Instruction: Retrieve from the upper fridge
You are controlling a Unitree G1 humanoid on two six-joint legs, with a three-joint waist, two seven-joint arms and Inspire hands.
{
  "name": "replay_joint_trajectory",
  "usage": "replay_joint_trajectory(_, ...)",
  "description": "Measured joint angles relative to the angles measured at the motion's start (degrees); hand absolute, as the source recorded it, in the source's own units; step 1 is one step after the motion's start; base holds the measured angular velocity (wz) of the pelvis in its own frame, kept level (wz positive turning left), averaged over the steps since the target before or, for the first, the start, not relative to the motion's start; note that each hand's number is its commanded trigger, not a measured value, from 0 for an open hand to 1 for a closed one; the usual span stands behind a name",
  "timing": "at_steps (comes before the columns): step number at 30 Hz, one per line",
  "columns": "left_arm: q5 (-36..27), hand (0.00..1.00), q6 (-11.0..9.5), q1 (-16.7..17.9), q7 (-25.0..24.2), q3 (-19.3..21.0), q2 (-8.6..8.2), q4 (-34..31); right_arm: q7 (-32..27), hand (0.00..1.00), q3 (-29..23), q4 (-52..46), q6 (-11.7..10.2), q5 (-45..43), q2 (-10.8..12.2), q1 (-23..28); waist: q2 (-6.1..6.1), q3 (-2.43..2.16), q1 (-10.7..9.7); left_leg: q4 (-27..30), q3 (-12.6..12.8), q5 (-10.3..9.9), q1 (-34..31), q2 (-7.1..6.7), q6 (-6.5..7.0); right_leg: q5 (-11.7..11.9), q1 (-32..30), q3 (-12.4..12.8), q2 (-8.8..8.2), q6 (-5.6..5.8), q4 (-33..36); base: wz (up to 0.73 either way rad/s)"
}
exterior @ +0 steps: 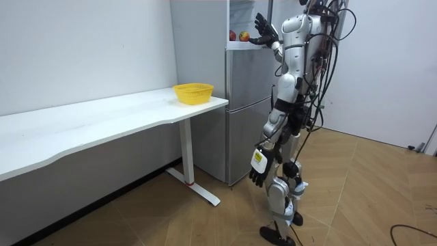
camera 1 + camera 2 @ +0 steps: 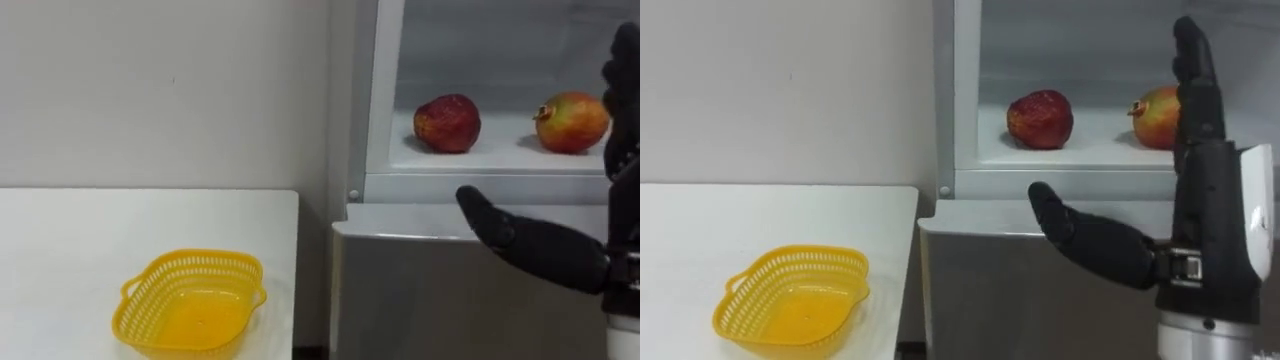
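Two pomegranates lie on the white shelf [image 2: 490, 157] of the open upper fridge compartment: a dark red one [image 2: 447, 123] on the left and a red-yellow one [image 2: 572, 122] on the right. My right hand [image 2: 1208, 235] is raised in front of the compartment, open, fingers straight up and thumb [image 2: 492, 222] pointing left. It holds nothing and stands short of the shelf, its fingers partly covering the red-yellow pomegranate [image 2: 1153, 117]. My left hand [image 1: 258, 172] hangs by my thigh, relaxed.
A yellow plastic basket [image 2: 190, 302] sits empty on the white table [image 2: 90, 225], near its right end, left of the fridge. The lower fridge door [image 2: 440, 300] is shut. I stand facing the fridge [image 1: 246, 102], close to it.
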Motion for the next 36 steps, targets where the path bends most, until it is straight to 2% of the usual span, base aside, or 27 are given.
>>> replay_joint_trajectory(6,0.93,0.00,1.01,0.02,-0.52,1.60,-0.02,-0.02,0.02,0.00,-0.96,2.81,0.85,2.65,-0.67,-3.68,-0.90,-0.50,1.34,0.04,-0.88,0.00,-0.22,-0.20,0.00,0.04,0.39,-0.92,-0.17,-0.04,-0.67,0.07)
replay_joint_trajectory(11,0.97,0.00,2.84,0.55,-0.79,2.25,-0.06,0.04,-1.12,0.00,-2.19,6.41,3.01,4.01,-0.71,-8.32,-0.91,-0.46,1.74,0.08,-1.50,0.01,-0.27,-0.18,-0.01,0.04,0.51,-1.32,-0.19,-0.05,-0.56,0.03)
replay_joint_trajectory(18,2.88,0.00,2.86,0.24,-0.89,2.29,0.04,0.00,-1.18,0.00,-2.20,10.84,3.14,4.62,-2.15,-13.11,-1.12,-0.27,1.75,0.11,-2.59,0.02,-0.40,-0.24,-0.01,0.04,0.74,-2.18,-0.28,-0.04,-0.62,0.06)
replay_joint_trajectory(24,3.65,0.00,2.82,-0.04,-0.69,2.27,0.05,-0.79,-1.15,0.00,-2.16,17.43,3.19,6.33,-3.43,-15.78,-2.42,0.38,2.69,0.26,-3.34,0.08,0.15,-0.24,-0.10,0.03,1.71,-2.78,-0.26,-0.04,-0.65,0.06)
replay_joint_trajectory(30,3.64,0.00,2.93,-0.01,-0.98,2.29,0.15,-1.02,-0.93,0.00,-2.13,20.65,3.21,8.69,-3.92,-17.35,-3.60,0.02,3.16,1.13,-4.32,0.08,-0.40,-0.46,-0.10,0.03,1.83,-3.67,-0.45,-0.04,-0.71,0.08)
replay_joint_trajectory(32,3.67,0.00,3.04,0.09,-1.78,2.90,0.20,-1.64,-0.79,0.00,-2.15,24.03,4.34,10.74,-4.53,-20.04,-3.71,-0.05,3.29,1.39,-4.61,0.08,-0.70,-0.57,-0.10,0.03,1.74,-4.08,-0.61,-0.04,-0.68,0.06)
replay_joint_trajectory(36,3.69,0.00,3.97,0.23,-2.27,4.26,0.26,-3.30,-0.38,0.00,-2.17,25.49,5.80,11.17,-5.15,-21.23,-3.67,-0.09,3.44,2.10,-5.02,0.08,-1.44,-0.79,-0.09,0.03,1.25,-4.38,-0.85,-0.03,-0.66,0.08)
